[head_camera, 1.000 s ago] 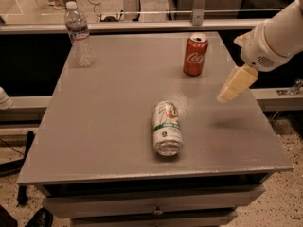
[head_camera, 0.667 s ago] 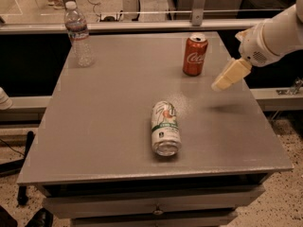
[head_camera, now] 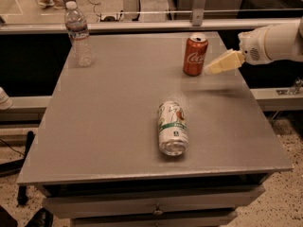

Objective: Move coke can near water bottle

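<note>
Red coke can (head_camera: 195, 55) upright, claw (head_camera: 211, 70) just beside it, grip unclear, water bottle (head_camera: 79, 34) well apart.

claw (head_camera: 211, 69) beside coke can (head_camera: 195, 55) | bare table (head_camera: 124, 86) to water bottle (head_camera: 78, 34) | lying can (head_camera: 172, 127) off-path

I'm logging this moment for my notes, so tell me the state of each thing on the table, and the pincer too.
Red aluminium coke can: upright, far side of the grey table, not gripped.
Clear plastic water bottle: upright, white cap on, far corner opposite the can.
White and green can: lying on its side, mid-table.
Pincer: above the table, close beside the coke can, on the side away from the bottle, not around it.
</note>
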